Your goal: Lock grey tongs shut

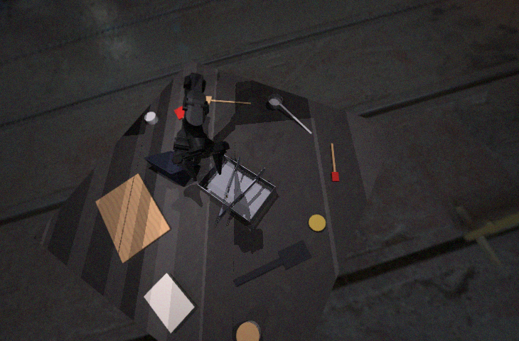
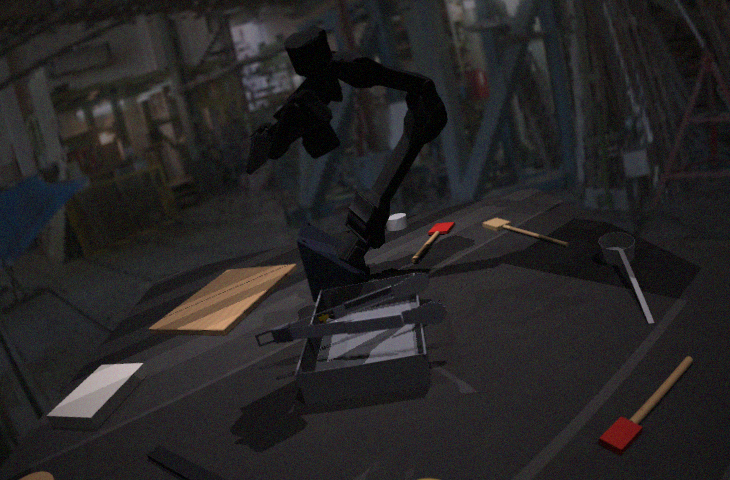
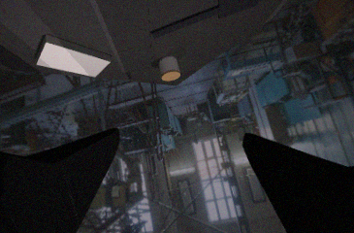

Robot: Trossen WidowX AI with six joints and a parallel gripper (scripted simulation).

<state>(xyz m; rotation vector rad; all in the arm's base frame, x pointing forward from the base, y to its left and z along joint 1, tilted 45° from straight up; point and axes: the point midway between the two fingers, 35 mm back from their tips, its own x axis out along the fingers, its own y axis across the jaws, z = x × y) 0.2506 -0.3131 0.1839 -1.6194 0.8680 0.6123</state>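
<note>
The grey tongs (image 1: 244, 192) (image 2: 354, 324) lie spread open across the roasting tin (image 2: 366, 378). Their hinge end sticks out over one wall, towards the wooden board's side in the exterior view, and their broad tips reach the opposite wall. The wooden board (image 1: 133, 224) (image 2: 224, 300) lies flat beside the tin, with nothing on it. My gripper (image 1: 208, 175) (image 2: 259, 161) (image 3: 182, 137) is open and empty, high in the air above the table. In the wrist view the space between the fingers shows only background, and the tongs are out of that view.
A dark blue wedge (image 1: 166, 163) (image 2: 320, 268) stands by the arm's base, near the tin. A white block (image 1: 163, 301) (image 2: 97, 390) (image 3: 70, 59), a tan-topped cylinder (image 1: 248, 333) (image 3: 170, 70), a yellow disc (image 1: 316, 222), a dark spatula (image 1: 294, 255), a red-headed tool (image 1: 335, 176) (image 2: 621, 434) and a long-handled pan (image 1: 275, 101) lie around.
</note>
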